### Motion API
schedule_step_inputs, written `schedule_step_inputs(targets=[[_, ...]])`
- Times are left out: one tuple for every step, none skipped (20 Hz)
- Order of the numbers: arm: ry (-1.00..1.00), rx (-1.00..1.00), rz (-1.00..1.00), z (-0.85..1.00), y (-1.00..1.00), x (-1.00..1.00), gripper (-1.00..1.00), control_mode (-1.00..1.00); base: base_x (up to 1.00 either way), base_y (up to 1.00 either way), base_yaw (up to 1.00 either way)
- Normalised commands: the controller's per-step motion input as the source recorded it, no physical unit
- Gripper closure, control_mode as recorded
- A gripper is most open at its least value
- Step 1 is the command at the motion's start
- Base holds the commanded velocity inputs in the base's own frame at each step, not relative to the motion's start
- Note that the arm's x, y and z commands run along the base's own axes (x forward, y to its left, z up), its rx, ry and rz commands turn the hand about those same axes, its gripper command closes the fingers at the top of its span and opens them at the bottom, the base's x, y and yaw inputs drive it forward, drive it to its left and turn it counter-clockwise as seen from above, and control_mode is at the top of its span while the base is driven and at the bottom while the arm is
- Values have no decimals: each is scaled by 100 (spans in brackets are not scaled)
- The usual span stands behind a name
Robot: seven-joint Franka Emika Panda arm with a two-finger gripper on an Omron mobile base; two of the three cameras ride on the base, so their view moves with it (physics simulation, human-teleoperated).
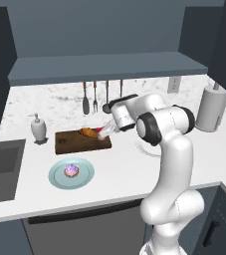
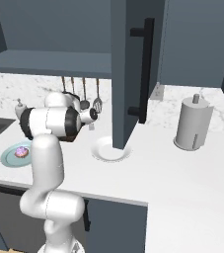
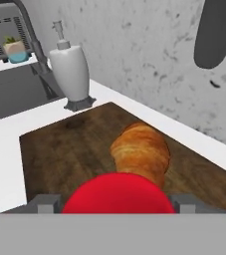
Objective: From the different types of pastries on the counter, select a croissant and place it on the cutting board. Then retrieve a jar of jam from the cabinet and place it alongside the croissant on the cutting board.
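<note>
The dark brown cutting board [image 1: 69, 144] [image 3: 69, 149] lies on the white counter [image 1: 119, 174]. The golden croissant [image 1: 88, 132] [image 3: 140, 152] rests on it. My gripper [image 1: 107, 130] [image 3: 117, 203] is tilted down at the board's right end, just right of the croissant. Its fingers [image 3: 47, 203] are shut on the red jar of jam [image 1: 103, 132] [image 3: 118, 193]. I cannot tell whether the jar touches the board. The round pink-frosted pastry [image 1: 71, 171] [image 2: 21, 151] sits on a light blue plate [image 1: 87, 174] in front of the board. The cabinet shelf [image 1: 109, 67] runs above.
A white soap dispenser [image 1: 39, 128] [image 3: 69, 72] stands left of the board, beside the sink [image 1: 0, 167]. Utensils [image 1: 95, 97] hang on the wall behind. A white plate [image 2: 111, 148] lies under the open cabinet door [image 2: 126, 74]. A paper towel roll [image 1: 211, 107] stands at the right.
</note>
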Motion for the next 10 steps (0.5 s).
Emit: schedule_step_inputs(targets=[[-2, 0, 0, -2, 0, 14, -100, -100, 0, 0, 0], [-3, 0, 0, -2, 0, 14, -100, -100, 0, 0, 0], [-3, 0, 0, 0, 0, 11, -100, -100, 0, 0, 0], [-3, 0, 0, 0, 0, 8, -100, -100, 0, 0, 0], [-3, 0, 0, 0, 0, 4, -100, -100, 0, 0, 0], [-4, 0, 0, 0, 0, 0, -100, -100, 0, 0, 0], [-4, 0, 0, 0, 0, 0, -100, -100, 0, 0, 0], [-7, 0, 0, 0, 0, 0, -100, -100, 0, 0, 0], [-10, 0, 0, 0, 0, 0, -100, -100, 0, 0, 0], [-15, 0, 0, 9, 0, -6, -100, -100, 0, 0, 0]])
